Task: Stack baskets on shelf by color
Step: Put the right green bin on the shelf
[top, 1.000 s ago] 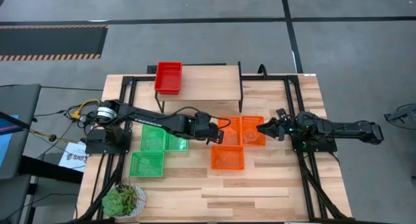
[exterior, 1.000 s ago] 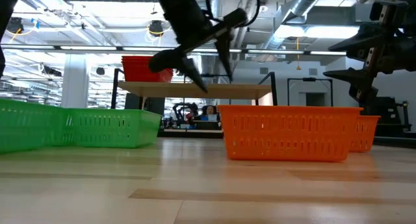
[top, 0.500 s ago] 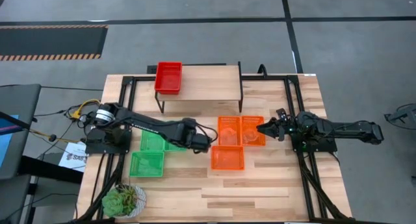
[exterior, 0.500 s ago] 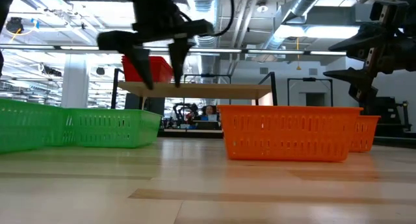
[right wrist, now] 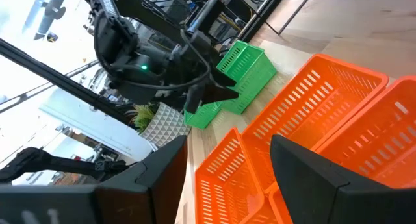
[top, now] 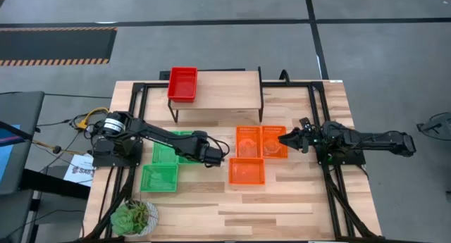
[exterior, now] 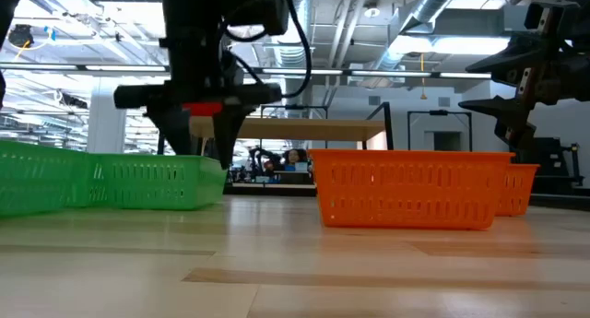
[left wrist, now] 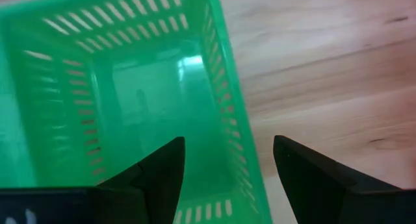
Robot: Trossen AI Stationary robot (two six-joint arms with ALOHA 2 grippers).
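Three green baskets [top: 159, 177] sit on the table's left half. My left gripper [top: 204, 157] is open and points down over the rightmost green basket [left wrist: 136, 100]. Its fingers stand on either side of that basket's right wall [left wrist: 229, 120] without touching it; the low view shows them just above the green baskets [exterior: 157, 182]. Three orange baskets [top: 247, 171] rest at mid-table. My right gripper [top: 282, 139] is open and hovers level at the right orange basket [top: 274, 141]. A red basket [top: 182, 84] stands on the shelf [top: 229, 88] at its left end.
A potted plant [top: 134, 216] sits at the table's near left corner. The shelf's middle and right parts are bare wood. Black frame rails [top: 331, 194] run along the table's sides. Bare tabletop [top: 268, 208] lies in front of the baskets.
My left gripper has swung from beside the orange baskets toward the table's left, turned its fingers downward and come down over the rightmost green basket. It has stayed open. My right arm and all baskets have kept still.
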